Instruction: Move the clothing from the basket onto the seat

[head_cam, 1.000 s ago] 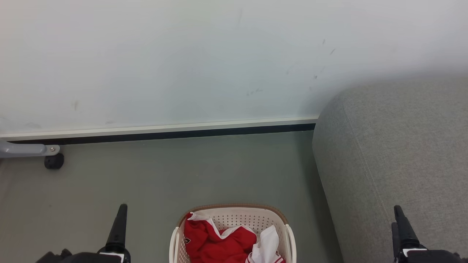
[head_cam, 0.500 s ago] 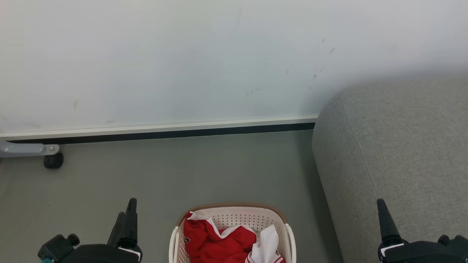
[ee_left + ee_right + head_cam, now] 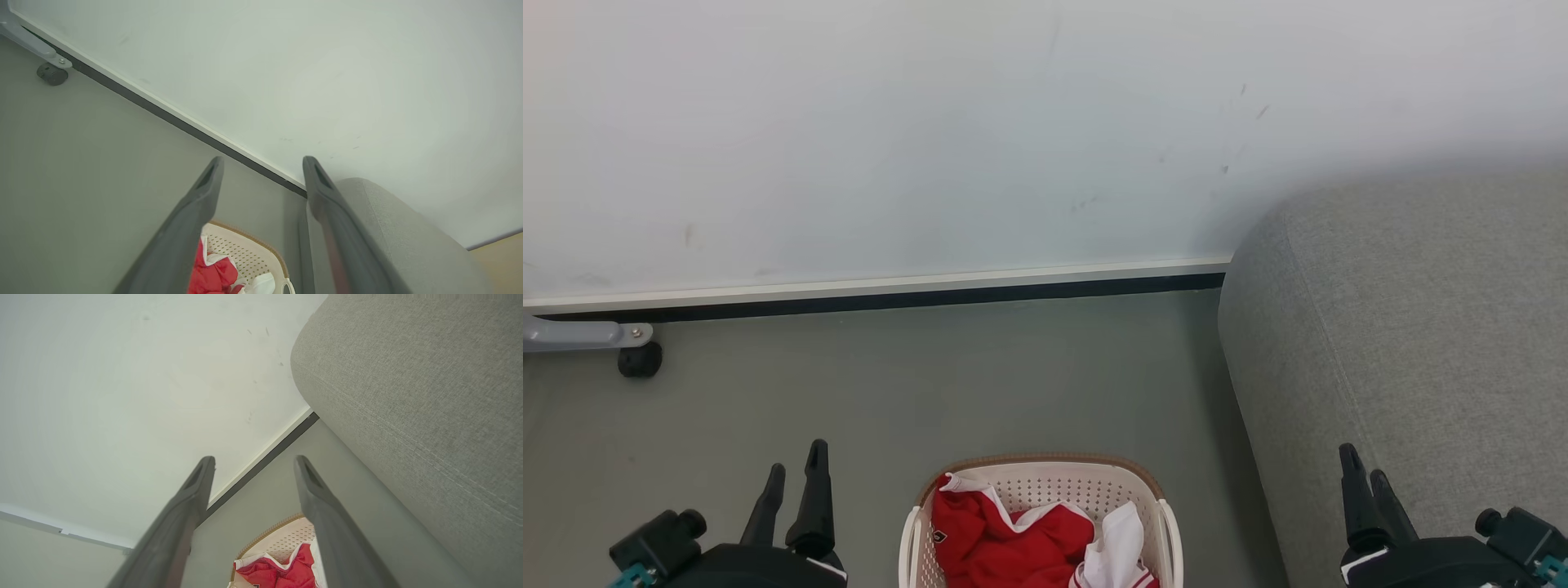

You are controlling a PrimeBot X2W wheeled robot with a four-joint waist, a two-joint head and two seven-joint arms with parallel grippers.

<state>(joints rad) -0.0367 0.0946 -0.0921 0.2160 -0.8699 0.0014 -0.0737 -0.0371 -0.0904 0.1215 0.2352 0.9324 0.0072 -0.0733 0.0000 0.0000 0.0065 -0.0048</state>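
Both wrists had been rolled within the last second. Where a single dark blade was shown on each side of the basket (image 3: 1045, 462) a moment earlier, two separate fingers were now presented by the left gripper (image 3: 796, 459), to the basket's left, and by the right gripper (image 3: 1361, 462), well off to the basket's right, in front of the seat (image 3: 1421, 343). The right gripper had also been brought in nearer the basket; the left had been shifted little. In both wrist views the fingers were spread wide with nothing between them, and the basket was framed low in the gap. The clothing (image 3: 1005, 545) was left untouched: the red heap with its white trim lay inside the basket, which stood on the floor (image 3: 980, 384) just beside the seat's rounded flank. Nothing had been laid on the seat. It was judged that the arms were being readied for a reach down into the basket — the task barely begun, every garment yet to be lifted out. As for writing, a small dark patch (image 3: 941, 536) was caught on the red cloth at the basket's left side, too small to be read, and no brand or label was made out elsewhere.
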